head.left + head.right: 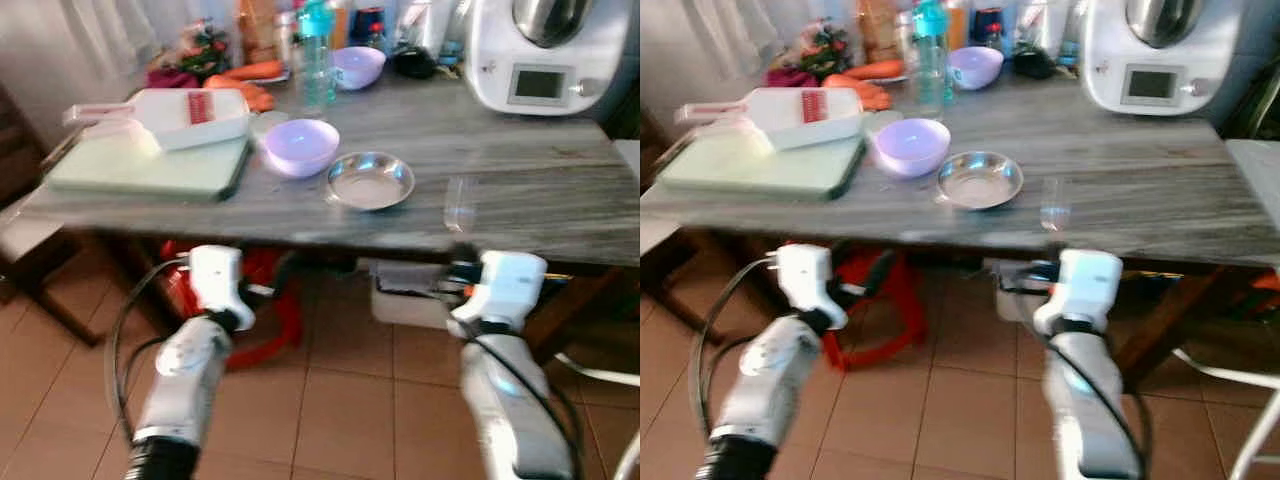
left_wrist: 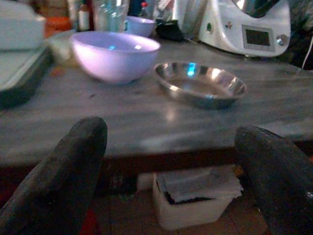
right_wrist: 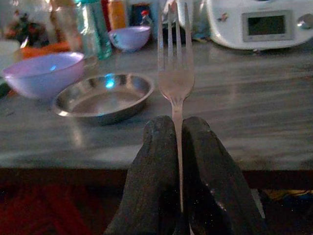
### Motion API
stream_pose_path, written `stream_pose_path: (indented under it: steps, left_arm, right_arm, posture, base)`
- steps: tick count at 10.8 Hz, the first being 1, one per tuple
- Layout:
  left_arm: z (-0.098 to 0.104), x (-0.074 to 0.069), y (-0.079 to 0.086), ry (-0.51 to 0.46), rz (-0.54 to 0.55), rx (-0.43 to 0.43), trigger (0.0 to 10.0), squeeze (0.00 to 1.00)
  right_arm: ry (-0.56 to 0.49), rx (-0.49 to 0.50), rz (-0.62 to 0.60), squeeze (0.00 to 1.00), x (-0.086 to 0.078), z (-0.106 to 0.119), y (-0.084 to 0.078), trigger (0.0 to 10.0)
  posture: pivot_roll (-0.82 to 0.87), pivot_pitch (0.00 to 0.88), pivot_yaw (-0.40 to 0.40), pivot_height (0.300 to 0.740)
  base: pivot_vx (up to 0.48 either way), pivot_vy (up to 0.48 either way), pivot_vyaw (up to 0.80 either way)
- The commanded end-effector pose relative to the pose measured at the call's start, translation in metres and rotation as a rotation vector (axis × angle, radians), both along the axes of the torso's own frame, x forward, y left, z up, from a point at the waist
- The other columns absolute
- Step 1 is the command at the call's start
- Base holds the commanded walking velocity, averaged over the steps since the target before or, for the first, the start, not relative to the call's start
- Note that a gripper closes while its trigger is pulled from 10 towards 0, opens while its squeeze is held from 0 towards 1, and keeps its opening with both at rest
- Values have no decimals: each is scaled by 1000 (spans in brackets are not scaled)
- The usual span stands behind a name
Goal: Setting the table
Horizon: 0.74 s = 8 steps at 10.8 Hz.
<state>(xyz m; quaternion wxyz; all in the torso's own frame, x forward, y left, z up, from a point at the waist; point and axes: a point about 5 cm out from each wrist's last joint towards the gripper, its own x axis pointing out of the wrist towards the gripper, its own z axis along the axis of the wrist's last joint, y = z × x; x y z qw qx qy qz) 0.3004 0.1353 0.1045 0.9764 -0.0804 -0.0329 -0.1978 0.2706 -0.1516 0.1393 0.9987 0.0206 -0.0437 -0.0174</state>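
Note:
A steel dish [image 1: 370,180] and a lilac bowl [image 1: 300,146] sit near the front of the grey wooden table [image 1: 530,205]. My right gripper [image 3: 178,134] is shut on a fork [image 3: 175,73], tines pointing forward. It is just in front of the table's front edge, to the right of the dish. In the head views the fork [image 1: 458,205] is a faint blur above the right gripper [image 1: 462,262]. My left gripper [image 2: 168,181] stands open and empty, low in front of the table edge, facing the bowl [image 2: 115,54] and dish [image 2: 200,83].
A white kitchen machine [image 1: 545,50] stands at the back right. A green cutting board [image 1: 140,165] with a white slicer [image 1: 185,115] lies at the left. A bottle [image 1: 315,55], a second lilac bowl [image 1: 357,66] and carrots [image 1: 245,72] are behind. A white box [image 2: 195,200] sits under the table.

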Motion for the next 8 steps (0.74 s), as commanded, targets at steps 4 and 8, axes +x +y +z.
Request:
stream_pose_path:
  steps: [4, 8]
  left_arm:
    - [5, -1, -10, -13, -39, -14, 10000, 0]
    - [4, -1, -11, -9, -49, -19, 10000, 0]
  right_arm:
    - [-6, -11, -38, 0, -2, 0, -10, 10000]
    - [-11, -14, -51, 0, -2, 1, -11, 10000]
  posture:
    - [-2, 47, 44, 740]
    - [-3, 48, 45, 740]
  base:
    - [313, 0, 0]
    - [318, 0, 0]
